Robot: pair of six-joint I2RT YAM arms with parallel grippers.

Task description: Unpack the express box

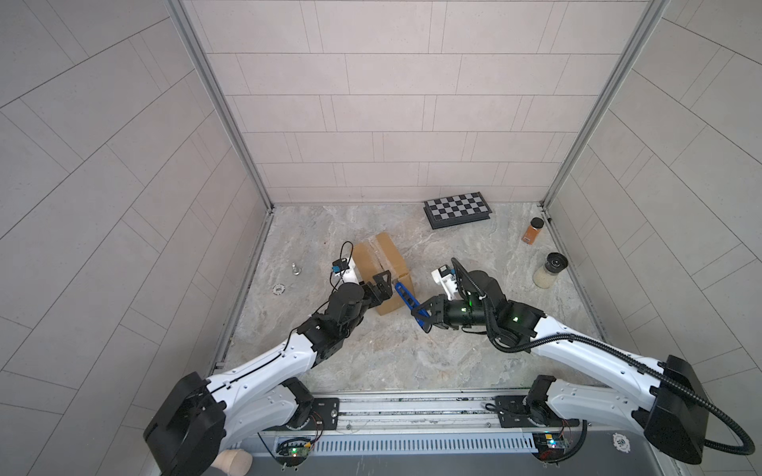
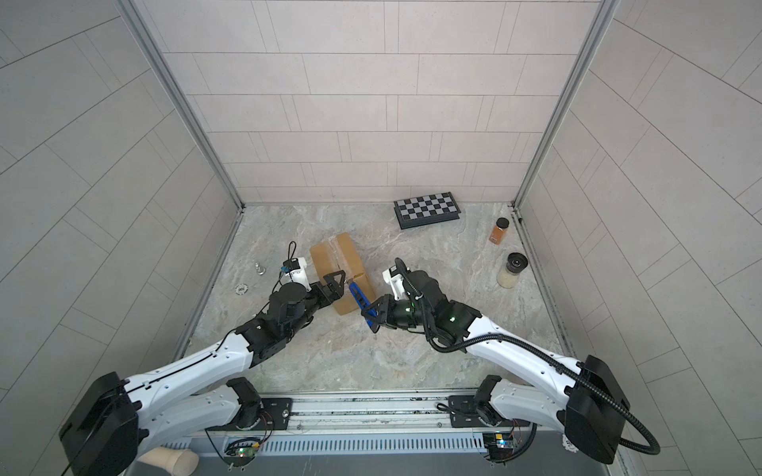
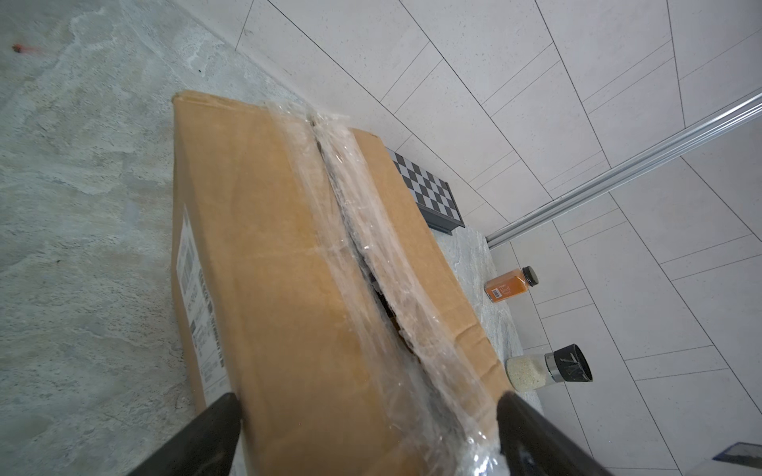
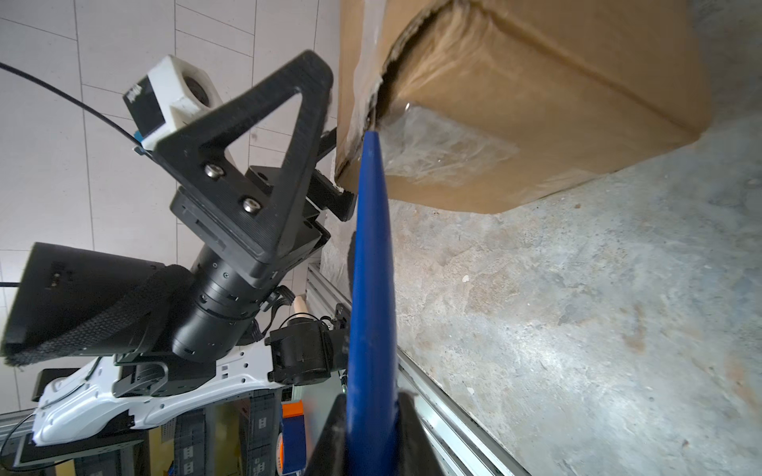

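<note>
The express box [image 1: 383, 255] [image 2: 338, 259], brown cardboard with clear tape along its top seam, lies mid-table. In the left wrist view the express box [image 3: 288, 268] shows a split seam and a white label on one side. My left gripper [image 1: 379, 290] [image 3: 365, 399] stands open, its fingers wide apart astride the box's near end. Whether they touch the cardboard I cannot tell. My right gripper [image 1: 426, 317] [image 4: 371, 412] is shut on a blue cutter [image 1: 406, 298] [image 4: 371, 268]. The cutter's tip sits at the taped seam on the box's near end face [image 4: 536, 82].
A black-and-white checkered case [image 1: 457, 209] lies at the back. An orange spice jar [image 1: 533, 230] and a black-lidded jar of white grains [image 1: 550, 270] stand by the right wall. A small metal piece [image 1: 296, 268] and a round chip [image 1: 278, 289] lie at the left.
</note>
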